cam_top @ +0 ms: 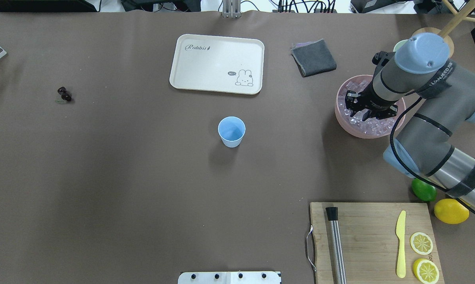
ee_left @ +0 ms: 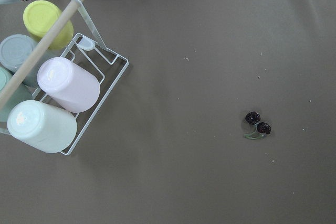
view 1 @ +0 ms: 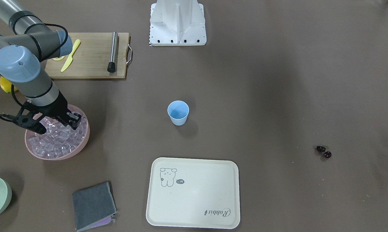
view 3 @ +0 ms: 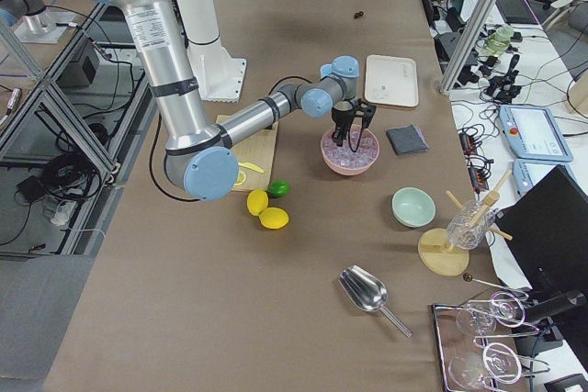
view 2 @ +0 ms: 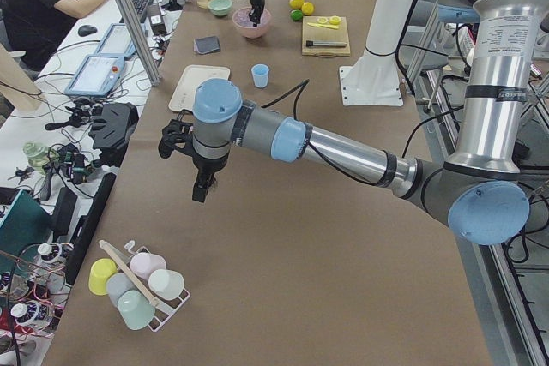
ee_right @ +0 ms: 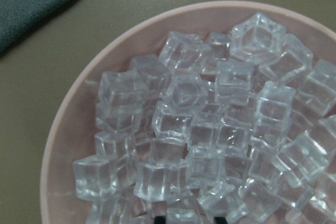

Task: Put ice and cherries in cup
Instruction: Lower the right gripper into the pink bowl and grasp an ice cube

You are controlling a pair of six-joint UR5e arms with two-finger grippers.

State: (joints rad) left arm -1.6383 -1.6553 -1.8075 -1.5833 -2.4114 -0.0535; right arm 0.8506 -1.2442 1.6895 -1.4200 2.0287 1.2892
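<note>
The light-blue cup (view 1: 178, 112) stands upright and empty at mid-table; it also shows in the overhead view (cam_top: 231, 131). The ice (ee_right: 199, 129) fills a pink bowl (view 1: 84, 139). My right gripper (view 1: 59, 128) is closing, its fingertips (ee_right: 160, 219) down among the top cubes, holding nothing. The cherries (cam_top: 64, 94) lie on the table far to my left, and below the left wrist camera (ee_left: 257, 125). My left gripper (view 2: 199, 193) hangs above the table near them; I cannot tell if it is open or shut.
A cream tray (cam_top: 217, 63) and grey cloth (cam_top: 313, 57) lie beyond the cup. A cutting board (cam_top: 371, 240) holds a muddler, yellow knife and lemon slices, with a lime (cam_top: 423, 190) and lemon (cam_top: 451, 211) beside it. A rack of cups (ee_left: 47, 98) stands near the left arm.
</note>
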